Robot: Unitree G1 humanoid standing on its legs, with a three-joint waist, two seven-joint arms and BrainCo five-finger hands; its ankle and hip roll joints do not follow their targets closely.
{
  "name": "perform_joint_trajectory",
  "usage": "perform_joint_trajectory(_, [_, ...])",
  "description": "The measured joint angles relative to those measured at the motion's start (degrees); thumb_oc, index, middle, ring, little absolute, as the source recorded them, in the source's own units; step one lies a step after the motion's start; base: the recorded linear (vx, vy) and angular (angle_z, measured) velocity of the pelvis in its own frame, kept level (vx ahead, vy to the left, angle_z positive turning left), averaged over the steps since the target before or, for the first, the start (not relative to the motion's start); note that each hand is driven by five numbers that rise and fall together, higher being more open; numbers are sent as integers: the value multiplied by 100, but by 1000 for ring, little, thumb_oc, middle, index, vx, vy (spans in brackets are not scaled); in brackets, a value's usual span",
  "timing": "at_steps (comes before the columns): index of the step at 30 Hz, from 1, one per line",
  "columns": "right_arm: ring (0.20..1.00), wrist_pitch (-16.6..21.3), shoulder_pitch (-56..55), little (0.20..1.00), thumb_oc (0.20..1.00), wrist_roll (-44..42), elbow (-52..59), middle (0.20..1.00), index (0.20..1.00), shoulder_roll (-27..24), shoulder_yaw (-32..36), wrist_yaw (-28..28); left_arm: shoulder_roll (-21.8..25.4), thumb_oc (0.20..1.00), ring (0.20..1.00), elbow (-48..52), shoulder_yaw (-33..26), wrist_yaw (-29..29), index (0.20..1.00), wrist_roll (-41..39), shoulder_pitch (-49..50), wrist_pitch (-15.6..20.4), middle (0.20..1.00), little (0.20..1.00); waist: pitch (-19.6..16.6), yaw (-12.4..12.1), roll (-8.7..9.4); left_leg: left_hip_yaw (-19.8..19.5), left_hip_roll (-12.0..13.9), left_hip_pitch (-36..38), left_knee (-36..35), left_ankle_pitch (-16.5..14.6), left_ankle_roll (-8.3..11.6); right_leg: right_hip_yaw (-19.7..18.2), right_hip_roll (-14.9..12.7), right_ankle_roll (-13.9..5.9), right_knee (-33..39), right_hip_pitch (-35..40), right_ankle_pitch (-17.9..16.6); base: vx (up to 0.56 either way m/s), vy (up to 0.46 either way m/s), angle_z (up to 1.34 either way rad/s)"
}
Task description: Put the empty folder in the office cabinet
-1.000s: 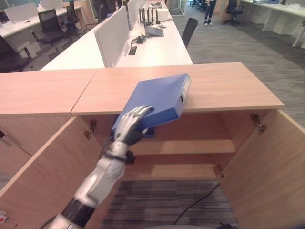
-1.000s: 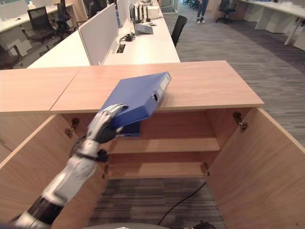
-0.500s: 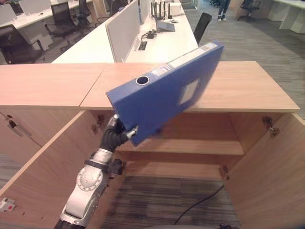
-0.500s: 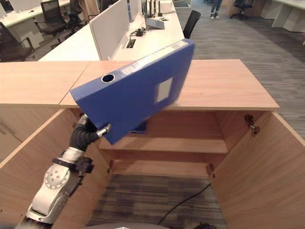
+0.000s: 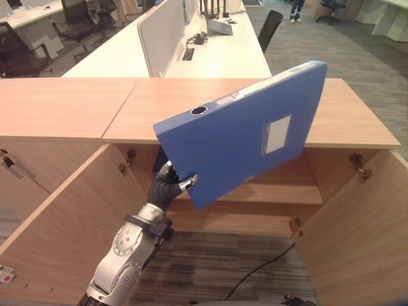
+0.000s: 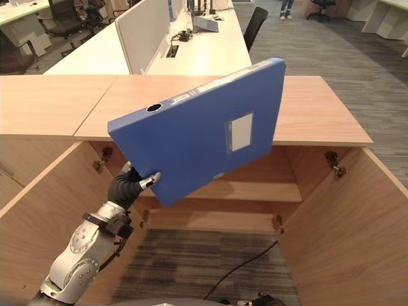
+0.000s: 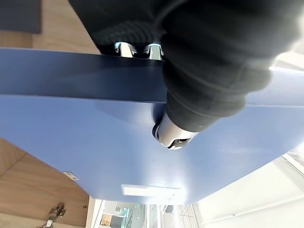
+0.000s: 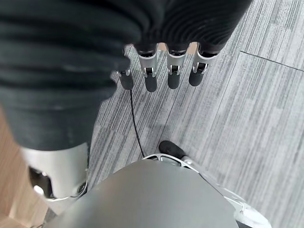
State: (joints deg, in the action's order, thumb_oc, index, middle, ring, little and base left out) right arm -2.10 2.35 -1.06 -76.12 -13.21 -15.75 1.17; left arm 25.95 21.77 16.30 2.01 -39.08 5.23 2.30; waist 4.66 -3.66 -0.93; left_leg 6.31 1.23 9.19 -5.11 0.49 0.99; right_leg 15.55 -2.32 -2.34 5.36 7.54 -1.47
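A blue box folder [image 5: 245,131] with a white label and a finger hole on its spine is held up in the air, tilted, in front of the open wooden cabinet [image 5: 255,191]. My left hand [image 5: 167,186] grips its lower corner, thumb across the front face and fingers behind it. The left wrist view has the thumb [image 7: 173,135] pressed on the folder's blue face [image 7: 71,137]. A second blue folder [image 5: 157,164] lies flat on the upper shelf behind the held one. My right hand [image 8: 161,71] hangs over the grey carpet with its fingers straight and holds nothing.
Both cabinet doors [image 5: 363,236] stand wide open to either side, with two shelves [image 5: 268,194] inside. The cabinet's wooden top [image 5: 159,105] is bare. Behind it stand white desks [image 5: 210,54] with a partition and black office chairs [image 5: 268,29]. A person stands far back in the aisle.
The folder went from lying flat over the cabinet's top edge to held up on edge, its face toward me, and has since shifted slightly to the right. The camera also moved.
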Motion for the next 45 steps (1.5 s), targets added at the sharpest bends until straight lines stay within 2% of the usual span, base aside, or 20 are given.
perform_joint_trajectory(3, [1000,0,59,1000,1000,-130,-1,1000,1000,18,-6,-9,58,200,200,-7,-10,16,200,-89,119,-5,200,200,0,15,-5,9,2,4,0,0,0,-5,3,2,0,2,-1,0,0,0])
perform_joint_trajectory(4, [1000,21,86,1000,1000,-239,10,1000,1000,22,-5,-10,154,200,200,-9,3,25,200,-96,211,-108,200,200,-1,19,-4,19,3,6,0,0,0,-18,4,2,0,-1,-1,-10,3,-3])
perform_joint_trajectory(5, [1000,-57,61,1000,1000,-422,320,1000,1000,-25,-13,23,163,200,200,-76,4,41,200,-99,287,-105,200,200,6,-7,-10,28,1,-1,-1,-1,-1,-26,6,0,0,-7,-2,-11,9,-8])
perform_joint_trajectory(7, [1000,54,101,1000,1000,-716,865,1000,1000,-33,-17,124,168,200,200,-316,28,71,200,-106,474,-117,200,200,8,15,-17,79,5,4,0,-1,-1,-71,7,-5,1,-27,-11,-4,9,-10])
perform_joint_trajectory(9, [1000,173,404,1000,1000,-1063,843,1000,1000,-4,56,147,386,200,200,-746,230,106,200,-100,490,-342,200,200,-4,4,-15,96,5,11,0,1,0,-92,8,-7,0,-31,-16,-5,2,-3])
perform_joint_trajectory(10, [1000,162,408,1000,1000,-1155,1058,1000,1000,-57,115,131,483,200,200,-746,189,154,200,-99,619,-387,200,200,-2,8,-14,106,4,7,0,1,0,-100,8,-11,-1,-40,-18,-14,8,-5])
perform_joint_trajectory(14, [1000,296,-445,1000,1000,-1366,3366,1000,1000,-562,508,237,734,200,200,-678,-208,327,200,-105,1522,-429,200,200,6,49,-7,185,-2,23,0,-16,-12,-187,4,-8,1,-53,-22,-7,5,-8])
perform_joint_trajectory(19, [1000,261,-685,1000,1000,-1342,4047,1000,1000,-933,730,392,851,200,200,-775,-302,405,200,-81,1551,-470,200,200,53,118,79,201,-1,31,-2,-15,-13,-204,10,-25,0,-53,-32,1,2,-3])
perform_joint_trajectory(22, [1000,272,-676,1000,1000,-1051,4471,1000,1000,-1202,943,549,837,200,200,-786,-374,452,200,188,1539,-469,200,200,44,176,91,250,2,39,-3,-15,-13,-238,7,-31,-1,-67,-52,1,6,-8])
perform_joint_trajectory(24, [1000,87,-703,1000,1000,-589,4984,1000,1000,-1471,971,595,838,200,200,-896,-503,633,200,603,1557,-441,200,200,46,185,37,264,-2,21,-2,-17,-17,-254,4,-30,0,-92,-61,2,0,-4])
perform_joint_trajectory(25, [1000,176,-662,1000,1000,-398,5147,1000,1000,-1602,1048,673,894,200,200,-909,-537,645,200,849,1560,-446,200,200,38,186,29,268,-1,15,-2,-16,-17,-261,4,-25,1,-99,-68,-6,-3,-4])
perform_joint_trajectory(27, [1000,124,-574,1000,1000,509,5552,1000,1000,-2103,1131,714,1077,200,200,-982,-672,770,200,1428,1580,-446,200,200,22,164,15,267,0,13,-1,-16,-19,-260,9,-17,0,-101,-74,0,0,0])
perform_joint_trajectory(29, [1000,133,-523,1000,1000,1039,5811,1000,1000,-2460,1162,762,1121,200,200,-1001,-845,849,200,1805,1595,-445,200,200,19,155,14,264,2,14,0,-15,-19,-256,10,3,0,-98,-89,0,0,0])
perform_joint_trajectory(31, [1000,155,-371,1000,1000,1477,6066,1000,1000,-2617,1185,765,1228,200,200,-1001,-1035,857,200,2226,1542,-397,200,200,11,149,28,261,5,14,0,-15,-19,-250,14,3,0,-97,-88,0,0,0])
perform_joint_trajectory(33, [1000,149,-125,1000,1000,1820,6211,1000,1000,-2690,860,628,1356,200,200,-995,-1061,872,200,2511,1368,-352,200,200,5,148,34,262,3,18,0,-13,-20,-250,10,2,0,-92,-89,0,0,0])
perform_joint_trajectory(35, [1000,197,14,1000,1000,1909,6325,1000,1000,-2699,704,566,1394,200,200,-981,-1056,870,200,2670,1242,-303,200,200,4,146,37,263,4,18,0,-11,-20,-252,10,0,0,-92,-89,0,0,0])
perform_joint_trajectory(39, [1000,328,353,1000,1000,2038,6490,1000,1000,-2788,298,307,1769,200,200,-775,-914,920,200,2822,935,-96,200,200,2,135,45,263,2,16,1,-10,-18,-252,9,6,0,-94,-93,0,0,0])
perform_joint_trajectory(41, [1000,369,627,1000,1000,2074,6493,1000,1000,-2975,-152,144,1933,200,200,-738,-806,941,200,2946,725,-38,200,200,6,129,53,264,2,16,0,-10,-18,-252,10,6,-1,-95,-95,0,0,0])
perform_joint_trajectory(45, [1000,479,838,1000,1000,2032,6741,1000,1000,-3010,-479,-139,2010,200,200,-606,-737,969,200,2958,516,71,200,200,9,134,58,260,2,16,1,-10,-18,-246,10,7,-1,-93,-97,0,0,0])
